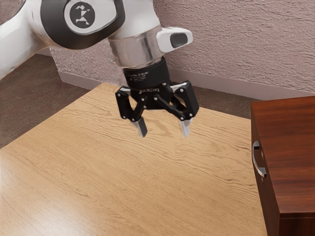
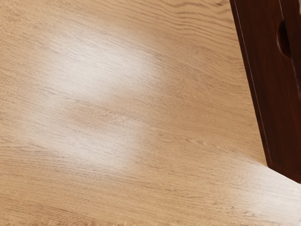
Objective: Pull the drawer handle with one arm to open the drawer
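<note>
Our two fingers (image 1: 141, 127) stand wide apart with nothing between them, tips pointing straight down and hanging above the bare wooden table (image 1: 98, 167). The gripper (image 1: 164, 130) holds nothing. Above it, the black hand sits upright under the silver wrist. From there the white arm (image 1: 74, 19) bends away toward the exterior view's upper left.

The dark wooden cabinet (image 1: 290, 147) stands on the table at the exterior view's right, well apart from our hand. Its silver handle (image 1: 258, 159) is mounted level on the face turned toward us, lower than our fingertips.

In the wrist view, the cabinet (image 2: 273, 84) stands off to one side of the table (image 2: 117, 117).
</note>
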Available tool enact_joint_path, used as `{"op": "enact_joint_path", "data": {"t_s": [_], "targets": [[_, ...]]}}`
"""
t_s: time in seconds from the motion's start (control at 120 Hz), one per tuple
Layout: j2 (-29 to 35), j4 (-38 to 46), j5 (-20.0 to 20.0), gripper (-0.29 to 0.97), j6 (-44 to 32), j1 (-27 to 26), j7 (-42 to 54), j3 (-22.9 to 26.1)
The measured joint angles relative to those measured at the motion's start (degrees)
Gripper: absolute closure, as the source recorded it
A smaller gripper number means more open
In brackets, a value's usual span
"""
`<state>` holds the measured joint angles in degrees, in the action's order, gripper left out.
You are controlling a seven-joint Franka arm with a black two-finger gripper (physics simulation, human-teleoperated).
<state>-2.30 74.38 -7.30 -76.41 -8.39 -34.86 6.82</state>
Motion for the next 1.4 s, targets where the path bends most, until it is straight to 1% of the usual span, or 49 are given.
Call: {"op": "enact_joint_path", "data": {"t_s": [0.067, 0.133, 0.242, 0.333, 0.533, 0.658, 0.783, 1.017, 1.15, 1.3, 1.4], "targets": [[-0.3, 0.1, 0.0, 0.00, -0.3, -1.5, -3.2, 0.0], [-1.0, 0.2, 0.4, 0.00, -1.2, -1.8, -6.2, 0.0], [-4.0, -0.2, 2.9, 0.00, -4.0, 0.5, -10.4, -0.1], [-5.9, -0.4, 4.1, 0.00, -6.8, 2.3, -13.4, -0.1], [-10.0, -2.6, 6.4, 0.00, -11.5, 1.1, -19.0, 0.2], [-14.3, -6.2, 7.0, 0.00, -13.1, 0.0, -21.7, 1.1], [-16.9, -8.6, 7.1, 0.00, -14.3, -1.0, -23.9, 1.8], [-18.8, -8.6, 7.0, 0.00, -17.0, -1.1, -27.0, 3.3], [-18.8, -7.0, 6.7, 0.00, -18.5, -0.6, -28.2, 3.4], [-18.4, -5.1, 5.0, 0.00, -21.1, -0.3, -29.2, 3.4], [-16.1, -1.1, 3.6, 0.00, -23.4, 0.2, -29.8, 3.3]]}}
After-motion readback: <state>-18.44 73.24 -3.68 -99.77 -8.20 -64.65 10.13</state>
